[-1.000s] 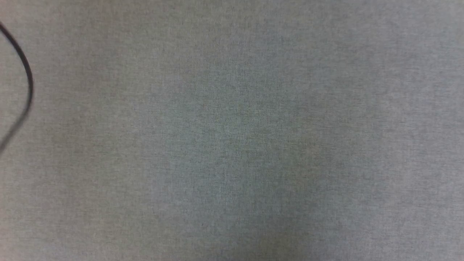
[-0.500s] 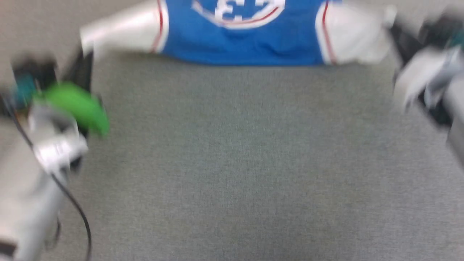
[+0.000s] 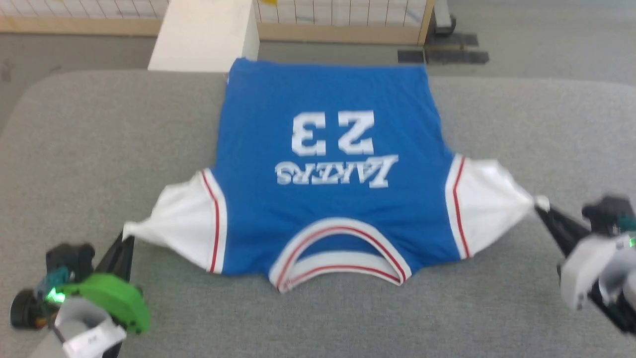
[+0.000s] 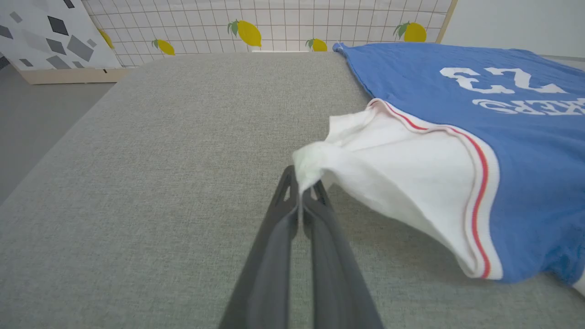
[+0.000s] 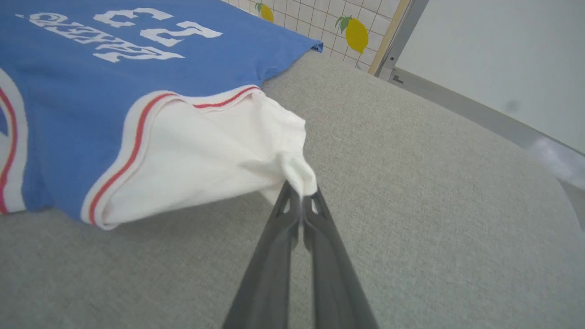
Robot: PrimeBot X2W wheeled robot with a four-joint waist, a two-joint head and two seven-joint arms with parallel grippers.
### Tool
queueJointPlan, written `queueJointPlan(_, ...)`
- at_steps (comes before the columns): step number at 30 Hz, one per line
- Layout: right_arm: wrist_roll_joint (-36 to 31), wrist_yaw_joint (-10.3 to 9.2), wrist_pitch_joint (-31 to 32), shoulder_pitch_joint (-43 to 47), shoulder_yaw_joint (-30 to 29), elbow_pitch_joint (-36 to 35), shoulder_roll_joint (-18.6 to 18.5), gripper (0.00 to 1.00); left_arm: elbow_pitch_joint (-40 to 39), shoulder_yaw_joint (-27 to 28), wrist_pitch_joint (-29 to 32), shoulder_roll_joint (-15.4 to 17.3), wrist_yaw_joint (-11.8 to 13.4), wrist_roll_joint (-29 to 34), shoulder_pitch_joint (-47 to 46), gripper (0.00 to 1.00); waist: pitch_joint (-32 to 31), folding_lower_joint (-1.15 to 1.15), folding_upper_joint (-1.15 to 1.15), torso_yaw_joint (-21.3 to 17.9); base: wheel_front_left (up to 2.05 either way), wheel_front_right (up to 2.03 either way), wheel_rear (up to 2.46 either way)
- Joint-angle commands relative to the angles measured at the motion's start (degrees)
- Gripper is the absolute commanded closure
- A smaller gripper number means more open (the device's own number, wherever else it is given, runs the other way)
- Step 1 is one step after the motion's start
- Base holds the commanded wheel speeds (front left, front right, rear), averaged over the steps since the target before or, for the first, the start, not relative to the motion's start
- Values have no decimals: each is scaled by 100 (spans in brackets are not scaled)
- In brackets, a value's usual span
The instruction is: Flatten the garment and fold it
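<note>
Garment: blue T-shirt, white "23" and lettering uppermost, spread flat across the centre of the head view on a grey pad. Hem toward the top of the frame, collar toward the bottom. White sleeves with red stripes, drawn out to left and right into points, the tips raised a little off the pad. Left gripper: lower left of the head view, fingers pressed together and clamped on the tip of the left-hand sleeve. In the left wrist view the pinched white cloth bunches over the fingertips at centre frame. Right gripper: right edge of the head view, fingers likewise together, clamped on the tip of the right-hand sleeve. The right wrist view shows a like knot of cloth at its tips. Background: white box at the top of the head view, left of centre; grid panel with lemons along the top of the left wrist view.
</note>
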Motion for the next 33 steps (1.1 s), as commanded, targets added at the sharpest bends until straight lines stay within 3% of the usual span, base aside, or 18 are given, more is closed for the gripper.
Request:
queueJointPlan(1, 26, -10, 33, 314, -84, -96, -45, 100, -21, 74, -27, 104, 71, 44, 234, 100, -382, 1, 0, -3, 0, 0, 0)
queueJointPlan(5, -122, -10, 194, 1171, -421, -431, -186, 100, -128, 236, -27, 192, 180, -21, 833, 100, -617, 1, 0, -77, 0, 0, 0)
queueJointPlan(15, -254, -10, 1170, 3198, -1520, -1562, -114, 100, -618, 682, -27, 248, 552, -100, 2258, 100, -892, 1, 0, -186, 0, 0, 0)
queueJointPlan(25, -307, -10, 2227, 4401, -1987, -2210, 63, 100, -653, 666, -27, 112, 498, -111, 2629, 100, -970, 1, 0, -61, 0, 0, 0)
queueJointPlan(26, -303, -10, 2297, 4431, -2034, -2270, 91, 82, -647, 649, -27, 91, 483, -104, 2603, 100, -973, 1, 0, -42, 0, 0, 0)
queueJointPlan(27, -307, -10, 2300, 4426, -2106, -2330, 127, 16, -646, 641, -27, 75, 473, -94, 2579, 100, -972, 1, 0, -33, 0, 0, 0)
queueJointPlan(28, -321, -10, 2287, 4404, -2206, -2406, 181, 0, -649, 634, -27, 54, 464, -77, 2553, 100, -966, 1, 0, -28, 0, 0, 0)
queueJointPlan(33, -256, -10, 2326, 4228, -2730, -2787, 299, 0, -696, 647, -27, -55, 415, -50, 2436, 100, -901, 1, 0, 17, 0, 0, 0)
